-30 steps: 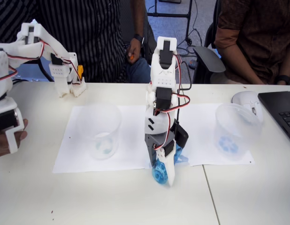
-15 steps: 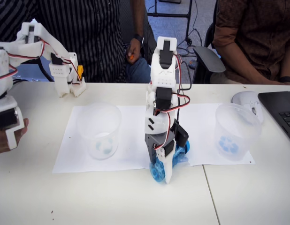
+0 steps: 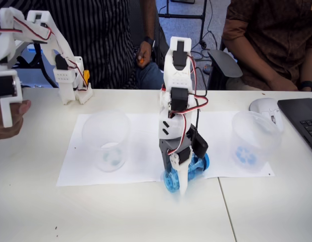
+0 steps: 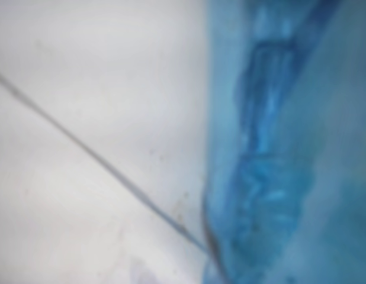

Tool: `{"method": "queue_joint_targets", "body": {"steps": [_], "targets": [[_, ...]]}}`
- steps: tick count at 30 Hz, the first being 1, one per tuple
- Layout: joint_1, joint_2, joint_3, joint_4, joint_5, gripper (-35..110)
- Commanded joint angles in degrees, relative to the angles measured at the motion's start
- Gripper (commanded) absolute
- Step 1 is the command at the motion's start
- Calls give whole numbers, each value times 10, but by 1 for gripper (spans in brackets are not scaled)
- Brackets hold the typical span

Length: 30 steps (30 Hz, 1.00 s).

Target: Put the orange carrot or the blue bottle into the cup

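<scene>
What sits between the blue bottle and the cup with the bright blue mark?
In the fixed view, only bare white paper lies between the blue bottle, gripped in the hand, and the cup.

In the fixed view, the middle of the blue bottle point(image 3: 172, 180) is hidden behind the white finger of the gripper point(image 3: 185, 177); whether the bottle is lifted off the table cannot be told. In the wrist view, the bottle point(image 4: 278, 154) is blurred and cut off by the right edge.
</scene>
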Motion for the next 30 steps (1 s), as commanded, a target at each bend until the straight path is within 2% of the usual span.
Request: {"method": "queue_joint_targets", "body": {"steps": [1, 9, 24, 30], "targets": [[-2, 140, -40, 35, -4, 24], [-33, 207, -47, 94, 16, 24], [-77, 353, -47, 103, 41, 24], [-134, 383, -45, 103, 74, 24]]}}
